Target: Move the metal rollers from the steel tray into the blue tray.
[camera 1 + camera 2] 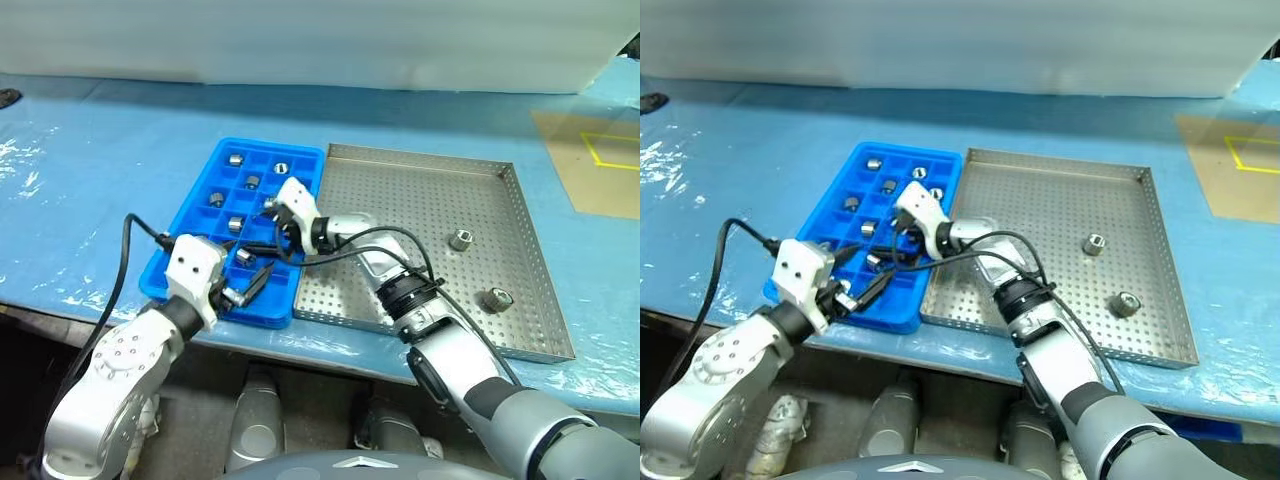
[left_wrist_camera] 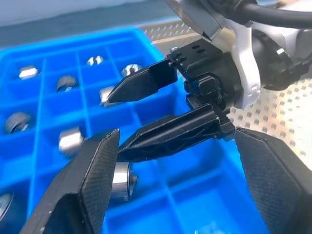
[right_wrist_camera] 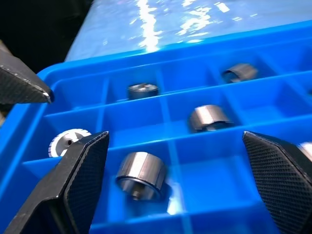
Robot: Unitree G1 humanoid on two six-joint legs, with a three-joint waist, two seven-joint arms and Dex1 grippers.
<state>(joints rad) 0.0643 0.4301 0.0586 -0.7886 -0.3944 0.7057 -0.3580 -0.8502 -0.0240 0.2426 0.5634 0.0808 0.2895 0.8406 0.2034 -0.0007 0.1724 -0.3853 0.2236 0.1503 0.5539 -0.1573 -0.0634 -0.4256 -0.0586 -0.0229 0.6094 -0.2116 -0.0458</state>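
Now | roller (image 3: pixel 141 175) between spread right fingers (image 3: pixel 80 180) (untouched) | blue tray (image 3: pixel 219 170)

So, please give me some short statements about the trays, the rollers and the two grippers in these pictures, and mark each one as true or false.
1. Two metal rollers lie in the steel tray. True.
2. The blue tray has no rollers in it. False: several of its compartments hold a roller each.
3. The right gripper is over the blue tray with its fingers spread and an untouched roller between them. True.
4. The left gripper is shut on a roller. False: its fingers are apart and hold nothing.
5. The blue tray stands on the robot's right of the steel tray. False: it stands on the left, right beside the steel tray.
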